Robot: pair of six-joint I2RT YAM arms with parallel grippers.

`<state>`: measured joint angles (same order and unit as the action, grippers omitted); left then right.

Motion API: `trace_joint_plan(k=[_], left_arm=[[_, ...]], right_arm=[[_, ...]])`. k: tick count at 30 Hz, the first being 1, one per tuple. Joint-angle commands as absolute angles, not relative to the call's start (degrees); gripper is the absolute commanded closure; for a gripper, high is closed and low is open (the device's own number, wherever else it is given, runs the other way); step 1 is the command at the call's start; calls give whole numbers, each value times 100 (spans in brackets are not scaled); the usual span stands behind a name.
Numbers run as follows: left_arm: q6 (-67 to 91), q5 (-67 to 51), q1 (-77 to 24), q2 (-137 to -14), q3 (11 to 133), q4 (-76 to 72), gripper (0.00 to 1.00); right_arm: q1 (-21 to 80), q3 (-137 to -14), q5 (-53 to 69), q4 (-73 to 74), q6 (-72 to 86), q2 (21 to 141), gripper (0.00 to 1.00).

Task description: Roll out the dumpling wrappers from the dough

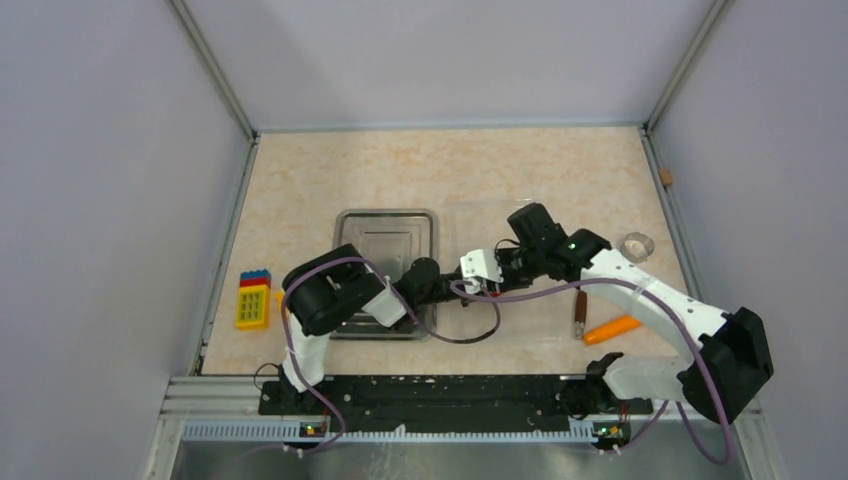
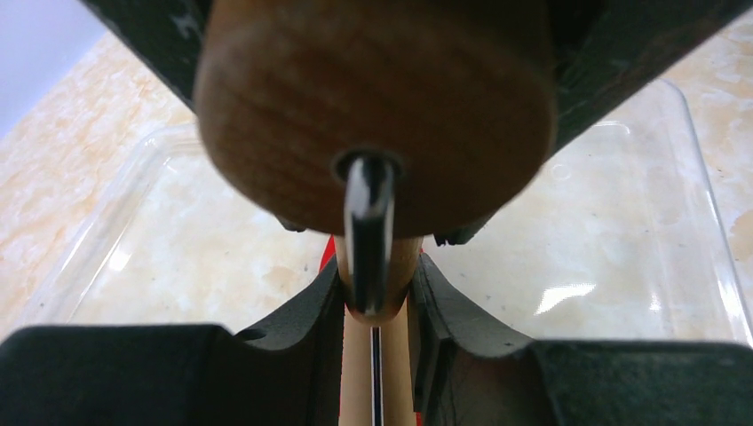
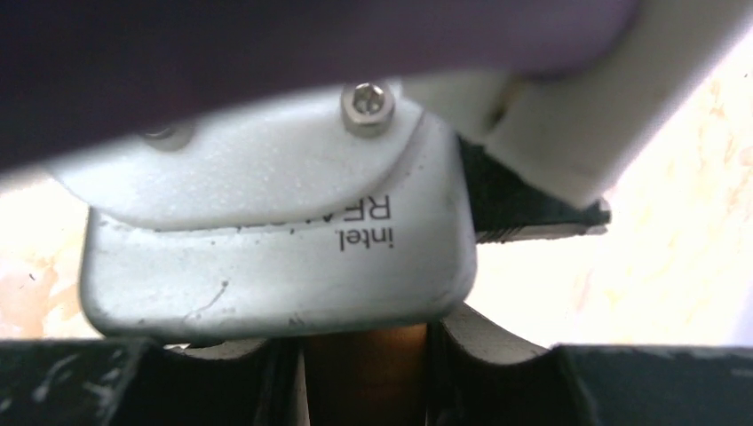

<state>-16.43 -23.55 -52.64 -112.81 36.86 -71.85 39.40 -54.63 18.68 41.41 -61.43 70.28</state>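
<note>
A wooden rolling pin (image 2: pixel 373 106) fills the left wrist view, its dark barrel end-on with a metal axle. My left gripper (image 2: pixel 377 293) is shut on its pale wooden handle (image 2: pixel 360 373). Only a sliver of red dough (image 2: pixel 328 255) shows, under the pin on the clear plastic mat (image 2: pixel 604 231). In the right wrist view my right gripper (image 3: pixel 364 355) is shut on the pin's dark barrel, with the left arm's camera housing (image 3: pixel 266 257) blocking most of the view. From above, the left gripper (image 1: pixel 452 287) and the right gripper (image 1: pixel 503 268) meet over the mat. No dumpling wrappers are in view.
A metal tray (image 1: pixel 385 225) lies left of the mat (image 1: pixel 540 320). An orange carrot (image 1: pixel 612 329) and a brown-handled tool (image 1: pixel 579 310) lie by the mat's right edge. There is a small clear cup (image 1: pixel 637 244) at the right and a stack of toy bricks (image 1: pixel 252 300) at the left.
</note>
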Motion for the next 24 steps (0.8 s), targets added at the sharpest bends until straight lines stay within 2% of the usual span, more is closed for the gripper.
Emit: trace_joint_plan(k=[1,24], left_arm=[[-1210,-1744,-5198,-11572,3722,-6850,100],[-686,-1880,-4799,-12144,4448,-5989,100]], right_arm=[[3783,-5179,2086,3995,-6156,7241,100],[3463,-4750,2036,3094,-5820,7854,100]])
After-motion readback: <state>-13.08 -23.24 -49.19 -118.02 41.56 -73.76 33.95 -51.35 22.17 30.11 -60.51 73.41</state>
